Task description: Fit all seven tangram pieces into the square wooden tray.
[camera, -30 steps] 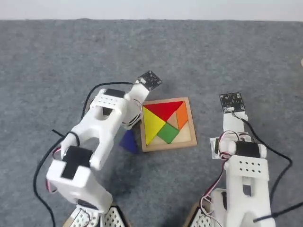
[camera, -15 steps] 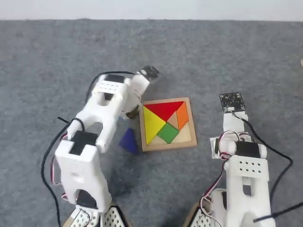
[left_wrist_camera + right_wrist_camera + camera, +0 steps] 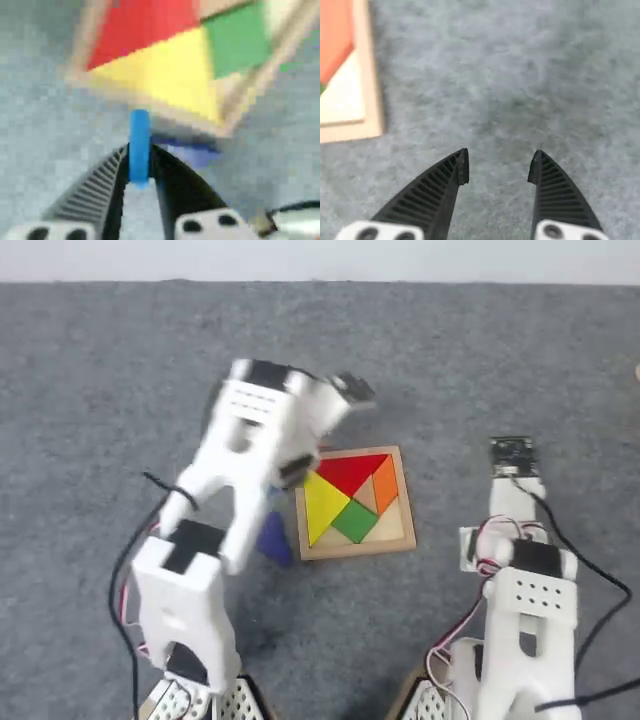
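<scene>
The square wooden tray (image 3: 408, 502) lies mid-table holding a red triangle (image 3: 348, 472), a yellow triangle (image 3: 322, 502), a green square (image 3: 354, 521) and an orange piece (image 3: 385, 483). A dark blue triangle (image 3: 272, 537) lies on the carpet just left of the tray. My left arm (image 3: 258, 435) hangs over the tray's left side. In the left wrist view my left gripper (image 3: 139, 152) is shut on a thin light blue piece (image 3: 139, 131) held edge-on, just outside the tray's rim (image 3: 165, 124). My right gripper (image 3: 498, 167) is open above bare carpet, right of the tray (image 3: 369, 75).
Grey carpet covers the whole table. Bare wood shows in the tray's near right part (image 3: 388, 527). The right arm (image 3: 525, 590) stands to the right of the tray, with open carpet between them.
My left arm has risen, over the tray's left edge, carrying the blue piece. The right arm has shifted slightly to the right.
</scene>
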`<state>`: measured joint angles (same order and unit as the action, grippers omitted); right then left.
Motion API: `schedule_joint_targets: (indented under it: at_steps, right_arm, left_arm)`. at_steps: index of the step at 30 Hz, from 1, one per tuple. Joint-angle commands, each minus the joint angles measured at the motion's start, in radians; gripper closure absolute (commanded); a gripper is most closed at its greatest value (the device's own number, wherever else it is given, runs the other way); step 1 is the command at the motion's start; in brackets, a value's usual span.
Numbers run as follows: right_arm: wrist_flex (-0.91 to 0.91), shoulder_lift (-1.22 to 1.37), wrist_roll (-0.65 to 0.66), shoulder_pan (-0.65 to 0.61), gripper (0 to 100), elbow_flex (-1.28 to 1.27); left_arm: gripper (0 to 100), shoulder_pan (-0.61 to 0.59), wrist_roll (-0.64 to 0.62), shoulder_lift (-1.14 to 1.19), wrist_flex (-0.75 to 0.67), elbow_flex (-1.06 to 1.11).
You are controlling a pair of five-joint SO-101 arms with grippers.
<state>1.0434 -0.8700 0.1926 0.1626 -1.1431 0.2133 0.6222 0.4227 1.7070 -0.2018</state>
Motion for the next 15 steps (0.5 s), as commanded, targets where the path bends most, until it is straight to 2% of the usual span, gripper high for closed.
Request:
schedule_joint_targets:
  at_steps: [1, 4, 8, 15]
  right_arm:
    - [-0.035, -0.002, -0.025, 0.059, 78.6, 0.011]
    - [-0.042, -0.002, -0.026, 0.122, 78.6, 0.017]
    - [-0.035, -0.002, -0.028, 0.199, 78.6, 0.041]
    - [-0.033, -0.002, -0.029, 0.206, 78.6, 0.043]
  left_arm:
    - [99, 0.195, 0.011, -0.069, -0.002, 0.107]
    - [99, 0.287, -0.025, -0.147, -0.077, 0.243]
    - [99, 0.327, -0.032, -0.207, -0.198, 0.397]
    - [99, 0.334, -0.034, -0.187, -0.275, 0.420]
